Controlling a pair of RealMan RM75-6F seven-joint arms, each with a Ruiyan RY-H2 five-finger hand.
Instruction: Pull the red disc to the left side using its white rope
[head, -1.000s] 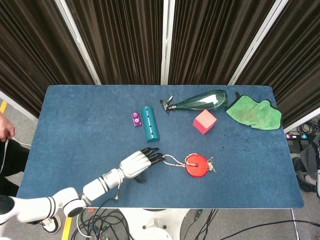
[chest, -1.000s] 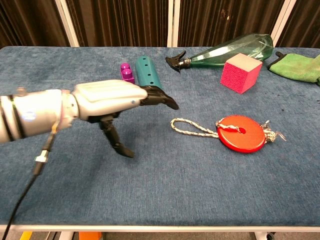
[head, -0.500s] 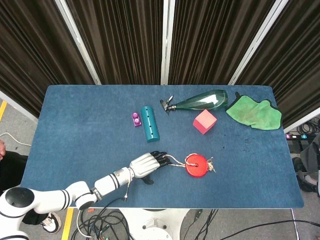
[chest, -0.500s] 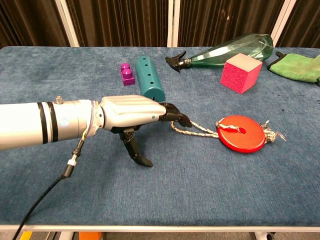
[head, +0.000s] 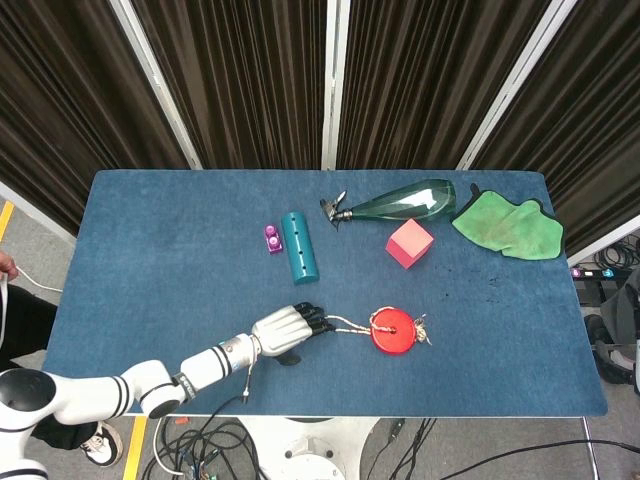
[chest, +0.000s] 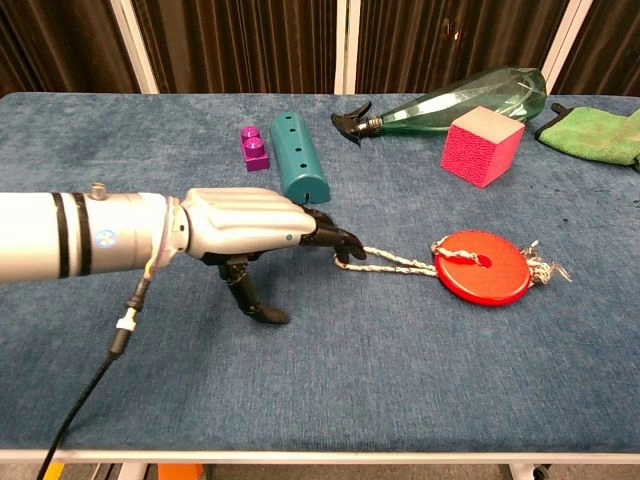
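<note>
From the chest view the left hand (chest: 245, 228), centre-left, hooks its dark fingertips (chest: 340, 241) over the white rope (chest: 395, 263) leading right to the red disc (chest: 483, 266), its thumb pointing down, while the head view hides whether the loop is truly pinched.

Bare table (head: 150, 260) leftward (teal cylinder (head: 299, 246) behind).
</note>
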